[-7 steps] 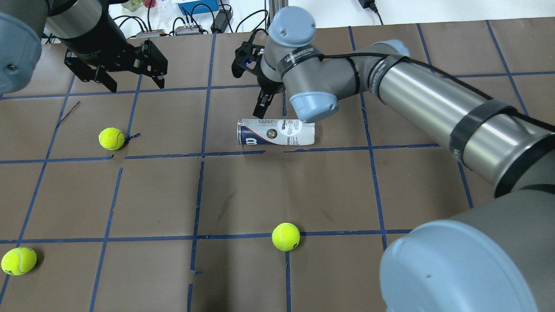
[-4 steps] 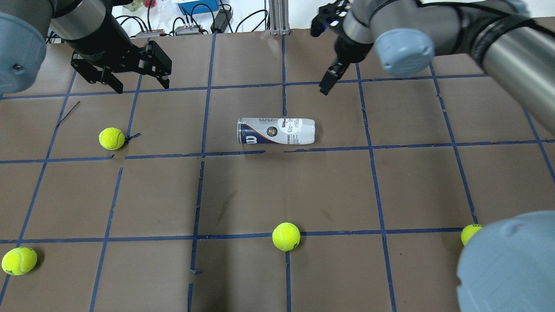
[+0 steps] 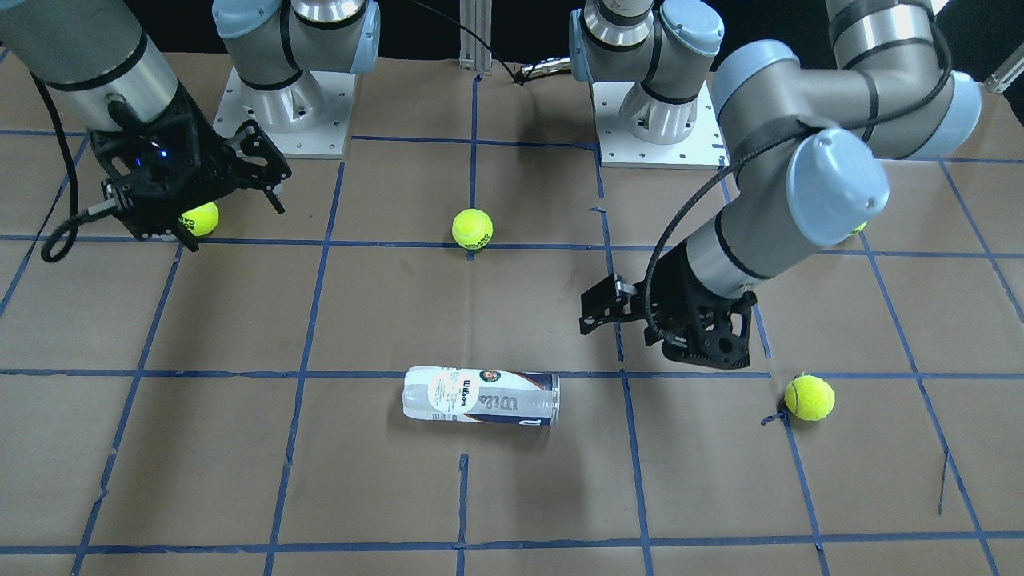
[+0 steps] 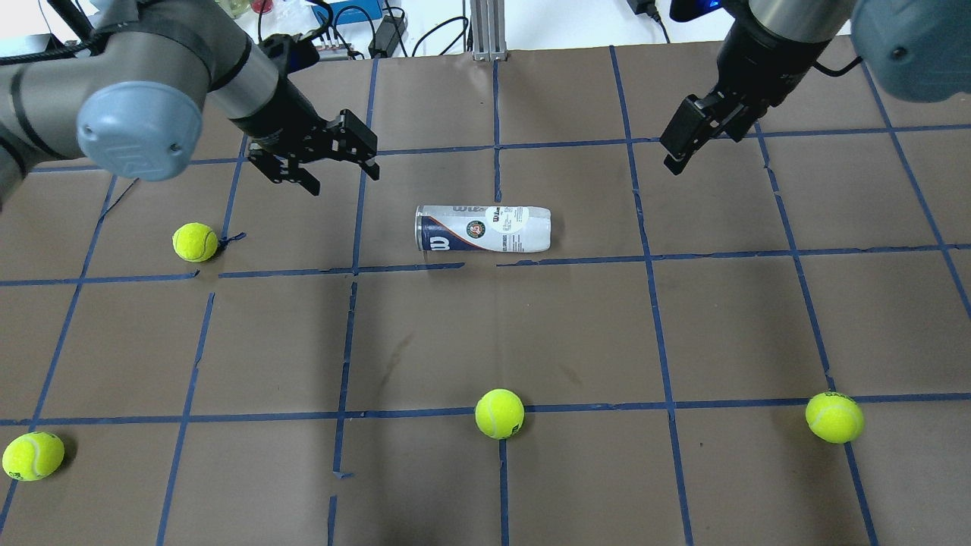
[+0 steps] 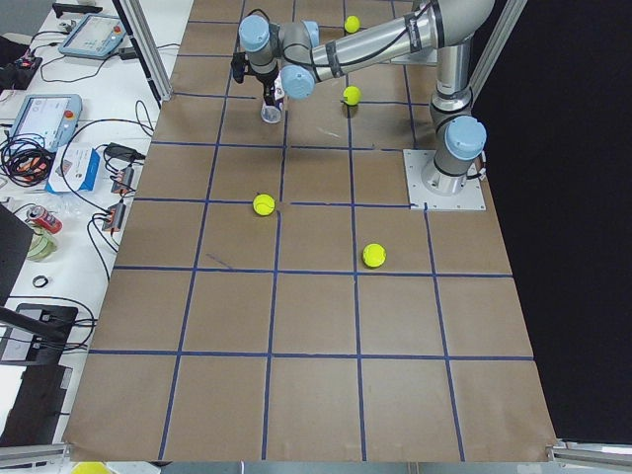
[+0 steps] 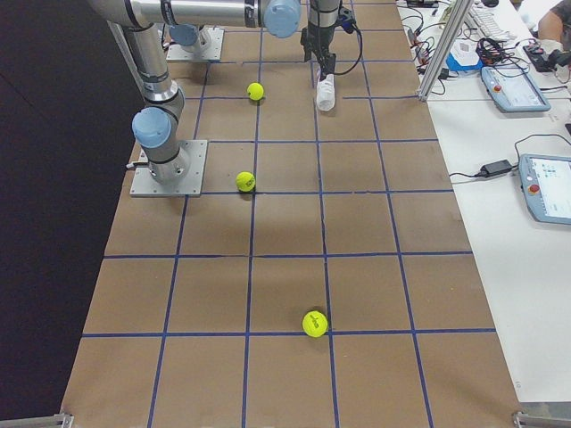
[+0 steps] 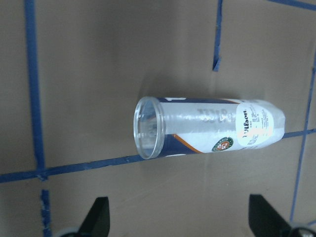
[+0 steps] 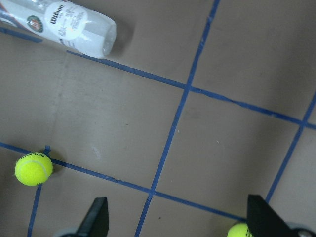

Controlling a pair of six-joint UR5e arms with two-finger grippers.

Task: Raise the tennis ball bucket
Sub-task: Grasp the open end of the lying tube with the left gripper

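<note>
"While both arms hang over the table (image 4: 531, 326), where does the tennis ball can (image 4: 483, 230) sit?"

"On its side near the middle of the brown paper, along a blue tape line. Neither arm touches it. Its open mouth points toward the robot's left."

"And the left gripper (image 4: 339, 174)?"

"Fingers spread wide and holding nothing, near the can's mouth but a little beyond it. Its wrist camera looks down at the can."

"The right gripper (image 4: 677, 148)?"

"Also spread and empty, well apart from the can, off past its closed end."

"Anything inside the can?"

"It looks empty, though through clear plastic I can't be sure. Five tennis balls (image 4: 500, 413) lie loose on the paper, all apart from it."
</note>
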